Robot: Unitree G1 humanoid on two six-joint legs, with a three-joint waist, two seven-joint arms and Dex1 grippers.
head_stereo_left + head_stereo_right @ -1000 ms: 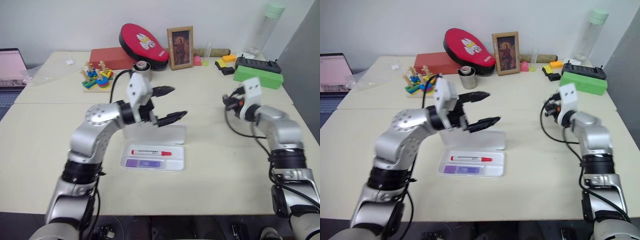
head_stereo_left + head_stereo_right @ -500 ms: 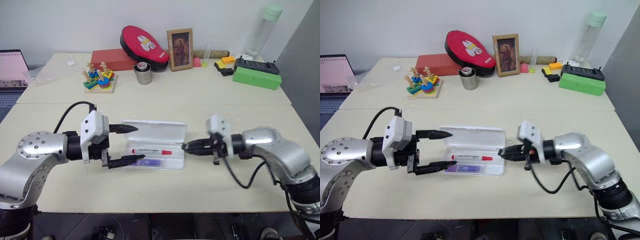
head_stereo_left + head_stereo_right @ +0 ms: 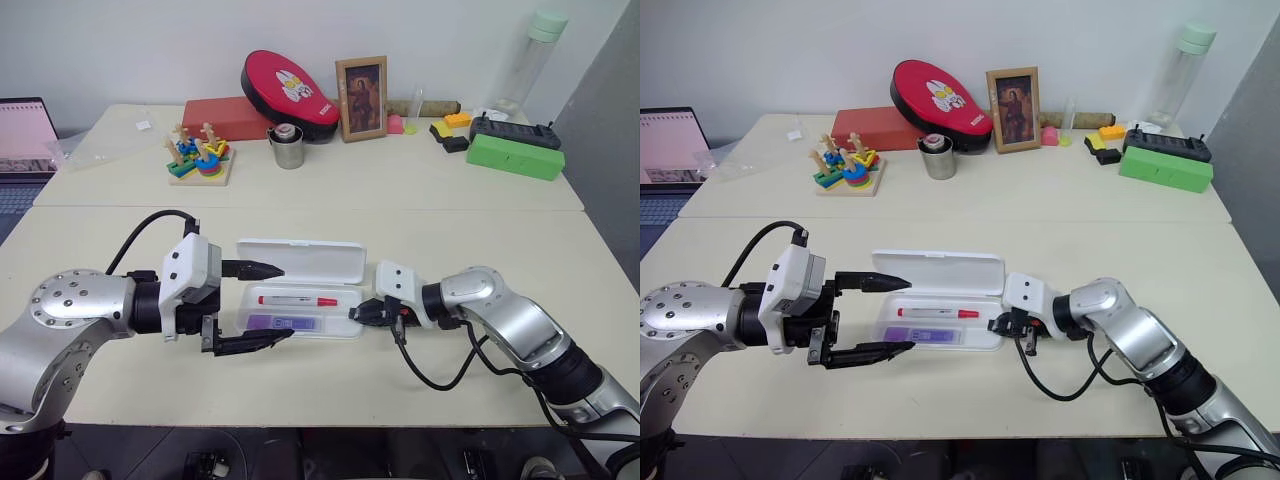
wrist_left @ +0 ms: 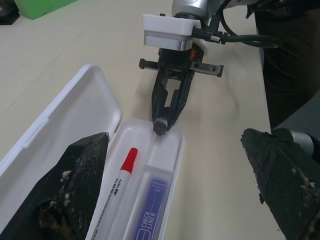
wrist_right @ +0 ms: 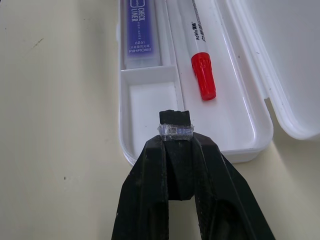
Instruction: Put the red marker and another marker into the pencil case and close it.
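Observation:
The white pencil case [image 3: 345, 325] lies open in the middle of the table, its lid [image 3: 300, 258] tipped back. Inside, the red marker [image 3: 298, 299] lies along the far side and the purple marker [image 3: 285, 322] along the near side. My left gripper [image 3: 287, 301] is open at the case's left end, one finger [image 3: 252, 268] by the lid and the other [image 3: 248, 343] in front of the tray. At the case's right end my right gripper [image 3: 355, 314] is shut, with its tip [image 5: 175, 125] just above the tray's end rim [image 5: 150, 155].
Along the table's far side stand a wooden stacking toy [image 3: 197, 160], a metal cup [image 3: 286, 146], a red box [image 3: 225, 115], a red oval pouch [image 3: 288, 87], a picture frame [image 3: 361, 97], a green box [image 3: 514, 156] and a tall bottle [image 3: 528, 60]. A laptop [image 3: 22, 135] sits far left.
Both arms have come down from above the table to the two ends of the case. In the last half second the right gripper closed in on the right end.

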